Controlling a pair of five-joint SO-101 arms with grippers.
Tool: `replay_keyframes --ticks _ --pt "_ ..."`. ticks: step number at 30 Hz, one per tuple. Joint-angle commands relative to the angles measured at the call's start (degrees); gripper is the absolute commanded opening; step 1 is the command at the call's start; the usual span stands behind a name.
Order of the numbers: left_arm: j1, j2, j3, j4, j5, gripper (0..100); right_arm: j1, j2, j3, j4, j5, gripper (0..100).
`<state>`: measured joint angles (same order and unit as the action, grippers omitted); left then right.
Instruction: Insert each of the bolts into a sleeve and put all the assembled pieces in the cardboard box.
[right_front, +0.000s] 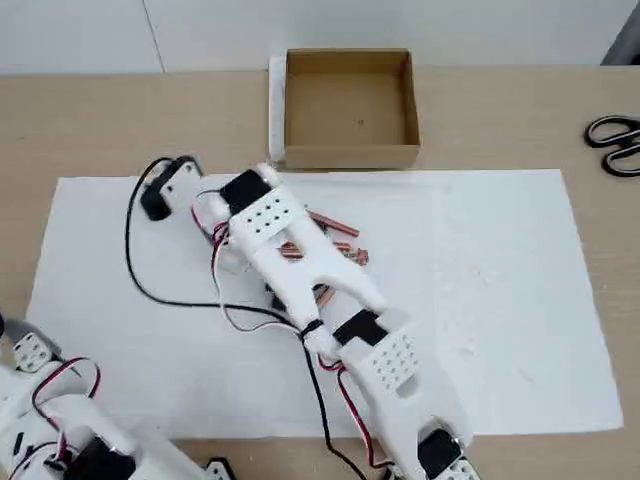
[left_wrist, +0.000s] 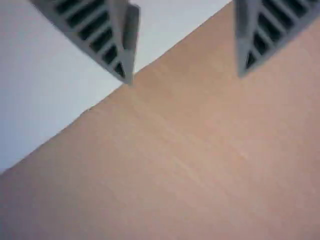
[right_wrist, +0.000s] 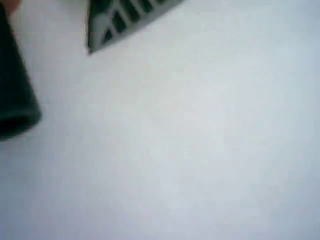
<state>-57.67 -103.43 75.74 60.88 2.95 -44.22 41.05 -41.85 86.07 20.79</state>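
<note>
Several copper-coloured bolts (right_front: 333, 224) lie on the white sheet (right_front: 500, 300) just in front of the cardboard box (right_front: 348, 155), which is open and has nothing in it. My right arm (right_front: 300, 270) stretches from the front edge over the bolts and hides some of them. Its gripper end (right_front: 240, 225) hangs low over the sheet, left of the bolts. A dark sleeve (right_wrist: 15, 100) stands close beside that gripper in the right wrist view. My left gripper (left_wrist: 185, 75) is open and holds nothing, above the sheet's edge on the bare wood. The left arm (right_front: 60, 420) is folded at the front left corner.
Black scissors (right_front: 615, 143) lie at the far right on the wooden table. A black cable (right_front: 135, 270) loops over the left part of the sheet. The sheet's right half is bare.
</note>
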Motion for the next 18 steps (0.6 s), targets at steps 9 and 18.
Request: replay_keyframes --ticks 9,18 --pt "-1.6 -0.8 0.0 0.5 0.1 13 -0.4 2.7 -2.5 -1.8 5.7 26.2" --pt "-1.6 -0.8 0.0 0.6 0.1 13 1.9 8.0 -2.5 -6.5 6.0 24.8"
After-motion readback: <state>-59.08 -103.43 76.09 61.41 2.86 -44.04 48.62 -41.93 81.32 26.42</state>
